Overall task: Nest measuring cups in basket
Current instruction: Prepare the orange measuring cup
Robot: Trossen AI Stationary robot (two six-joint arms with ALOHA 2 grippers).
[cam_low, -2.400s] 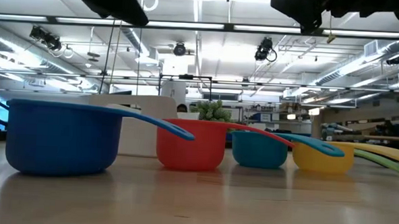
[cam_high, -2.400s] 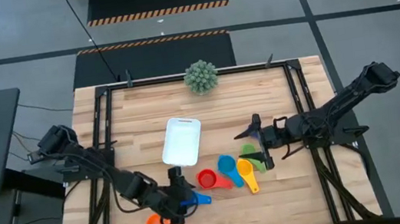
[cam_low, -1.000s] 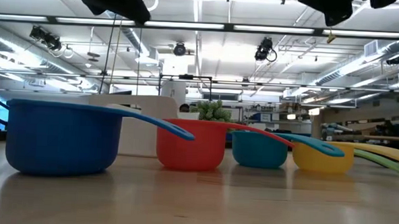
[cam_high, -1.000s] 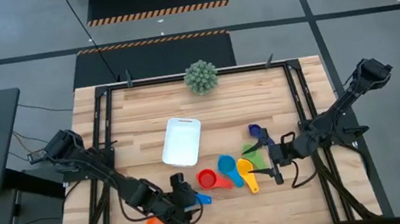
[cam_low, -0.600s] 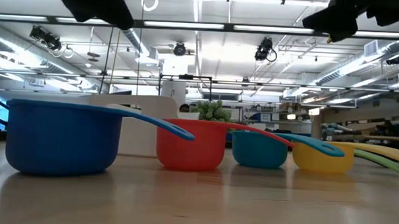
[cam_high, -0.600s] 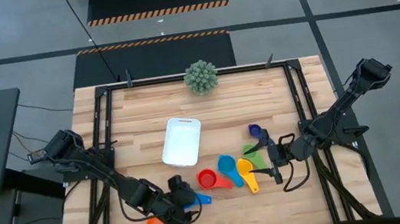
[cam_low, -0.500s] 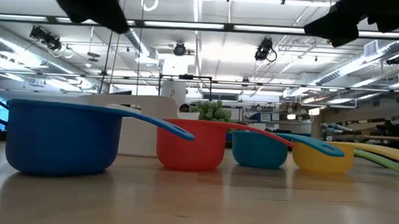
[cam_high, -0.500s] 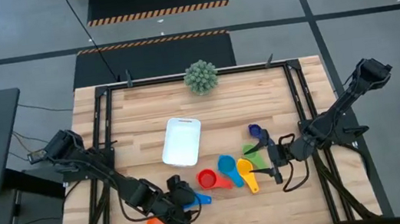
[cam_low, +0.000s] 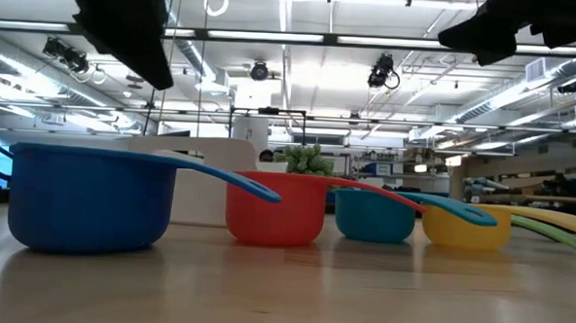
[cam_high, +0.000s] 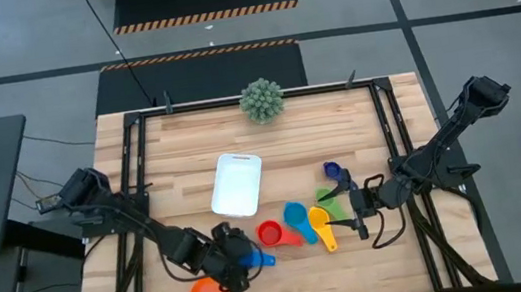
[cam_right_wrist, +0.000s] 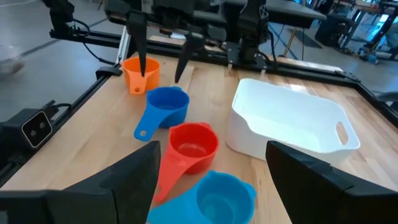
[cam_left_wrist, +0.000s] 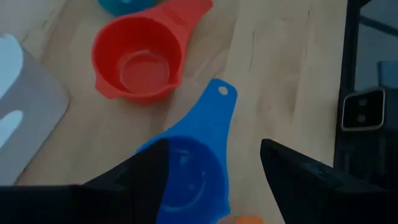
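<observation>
Left gripper (cam_left_wrist: 211, 180), fingers spread, above blue cup (cam_left_wrist: 189, 171); handle points toward 3 o'clock in high view. Right gripper (cam_right_wrist: 211, 180) open, idle.

From above, my left gripper (cam_high: 236, 270) covers most of the blue cup (cam_high: 254, 260); my left wrist view crops the white basket (cam_left_wrist: 25, 106).

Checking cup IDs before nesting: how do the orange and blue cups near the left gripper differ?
The orange cup is larger than the blue cup. The orange one sits nearest the table's front edge; the blue one lies between it and the red cup. The open left gripper hangs over the blue one. Both stand upright, empty, outside the basket.
</observation>
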